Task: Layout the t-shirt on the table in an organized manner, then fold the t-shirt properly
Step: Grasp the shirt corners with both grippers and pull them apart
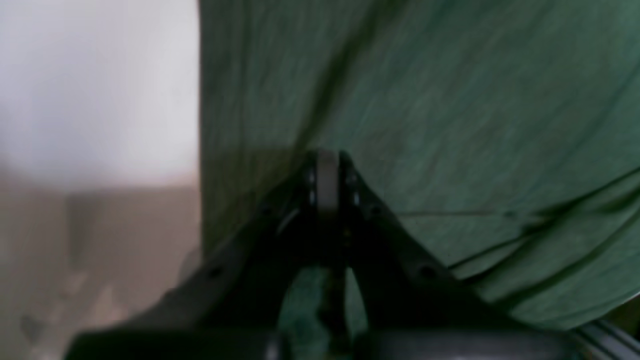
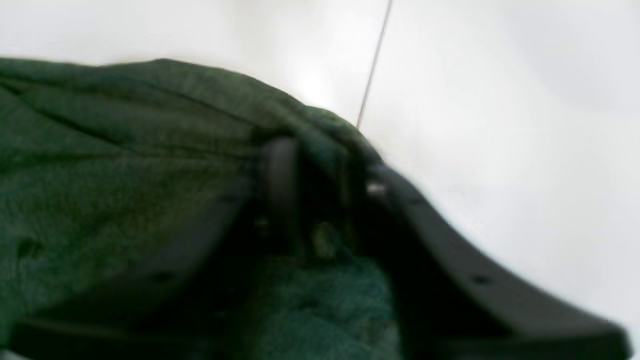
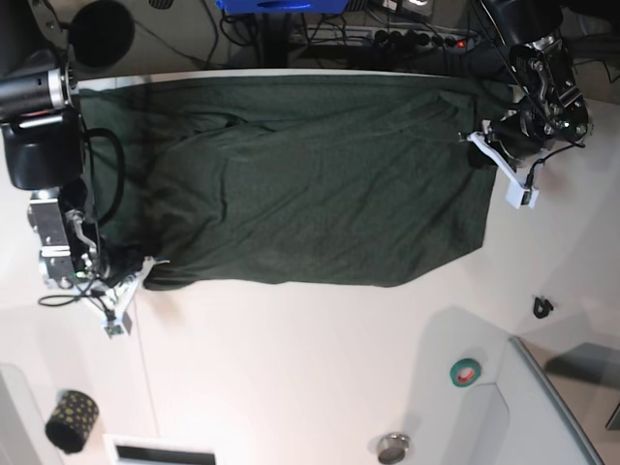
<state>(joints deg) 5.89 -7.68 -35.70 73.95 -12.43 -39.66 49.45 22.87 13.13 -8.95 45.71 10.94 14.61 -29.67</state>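
Note:
The dark green t-shirt [image 3: 310, 184] lies spread wide across the far half of the white table [image 3: 310, 368]. My left gripper [image 1: 327, 172] is shut on the shirt's fabric, which stretches away from it in taut folds; in the base view this gripper [image 3: 480, 143] sits at the shirt's right end. My right gripper [image 2: 325, 175] has its jaws partly open, closing on a bunched edge of the t-shirt [image 2: 125, 190] just above the table [image 2: 500, 125]. In the base view it [image 3: 139, 274] is at the shirt's lower left corner.
A green tape roll [image 3: 466, 372], a small black clip [image 3: 542, 307] and a round metal piece [image 3: 392, 448] lie on the near right. A grey raised tray [image 3: 567, 417] fills the lower right corner. A black dotted cylinder [image 3: 72, 419] stands near left. Cables run behind the far edge.

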